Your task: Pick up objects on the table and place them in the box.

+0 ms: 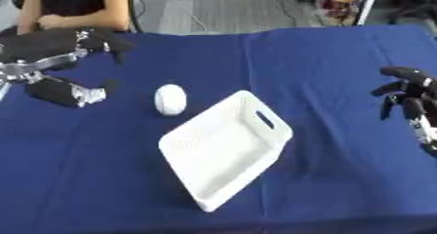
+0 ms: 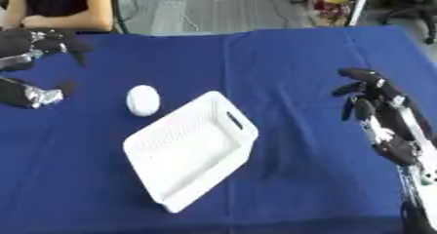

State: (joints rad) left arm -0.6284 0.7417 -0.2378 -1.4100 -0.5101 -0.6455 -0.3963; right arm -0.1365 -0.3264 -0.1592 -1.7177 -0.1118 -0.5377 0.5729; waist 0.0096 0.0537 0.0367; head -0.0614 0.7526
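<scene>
Ball: white oval object [image 1: 170, 99] lies on the blue cloth [image 1: 341, 82], just left of the box, not yet held.
Box: white tray [image 1: 224, 148] sits askew mid-table, seemingly empty, handle slot toward the far right.
Left hand [image 1: 72, 48]: above the table's far left, fingers spread wide, apparently nearest for reaching the ball.
Right hand [image 2: 368, 96]: fingers relaxed, holding nothing, idle well right of the box.

Lab or office: blue-clothed table [image 1: 341, 57], grey carpet floor [image 1: 230, 6], loose cables [image 2: 175, 4]
</scene>
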